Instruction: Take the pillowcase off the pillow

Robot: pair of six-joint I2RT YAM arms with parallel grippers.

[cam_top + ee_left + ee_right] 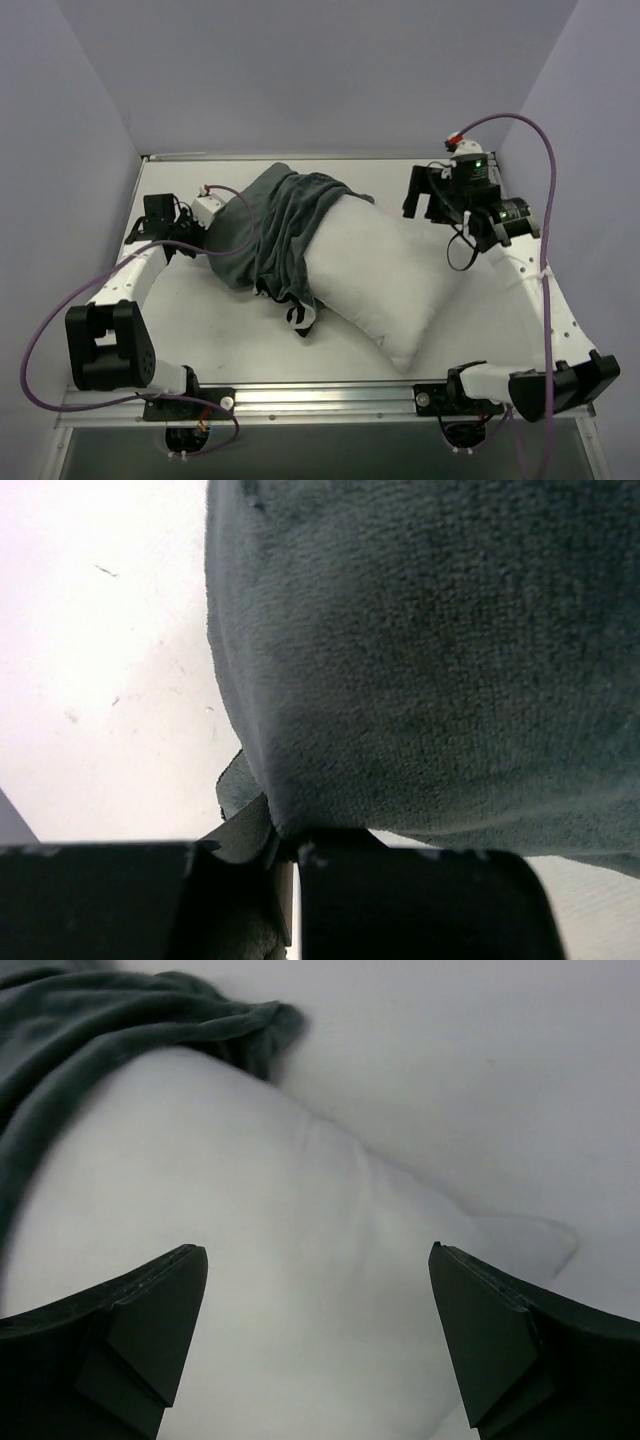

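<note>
The plain white pillow (pixel 385 270) lies slantwise across the middle of the table. The pillowcase (pixel 275 225), grey-green side out, is bunched over the pillow's far left end, and a bit of its zebra face (pixel 300 318) shows at the near hem. My left gripper (pixel 212 238) is shut on the pillowcase's left edge; the left wrist view shows the grey cloth (pixel 430 650) pinched in my left gripper (pixel 285 855). My right gripper (pixel 425 205) is open and empty, hovering above the pillow's far right part. In the right wrist view it (pixel 318 1260) is over the pillow (pixel 260 1240), with the pillowcase (pixel 100 1020) at top left.
The white table (pixel 200 330) is walled by purple panels at the back and both sides. A metal rail (pixel 320 398) with the arm bases runs along the near edge. Purple cables loop beside both arms.
</note>
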